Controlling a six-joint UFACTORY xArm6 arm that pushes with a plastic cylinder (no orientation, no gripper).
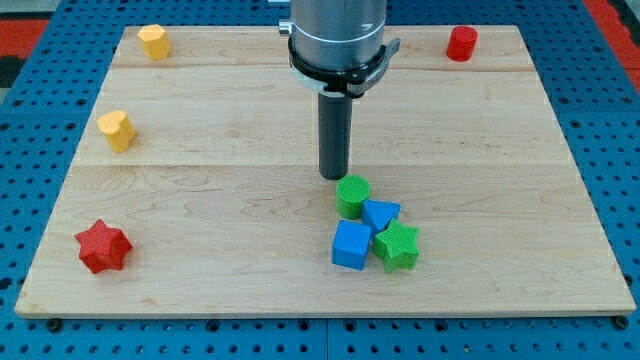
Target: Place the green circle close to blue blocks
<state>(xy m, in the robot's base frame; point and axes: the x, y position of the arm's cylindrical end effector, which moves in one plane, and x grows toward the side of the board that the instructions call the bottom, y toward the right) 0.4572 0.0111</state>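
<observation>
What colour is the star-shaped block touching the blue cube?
Green; the green star sits right of the blue cube, clear in the camera view.

My tip (334, 177) just above green circle (352, 196), circle touching blue triangle (380, 214), near blue cube (351, 245).

My arm hangs upright from the view's top, my tip (334, 177) on the board.

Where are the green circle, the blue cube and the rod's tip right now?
green circle (353, 190): camera view, on its flat top face.
blue cube (351, 244): camera view, middle of its visible faces.
my tip (334, 177): camera view, very end of the rod, just above the green circle toward the view's top.
</observation>
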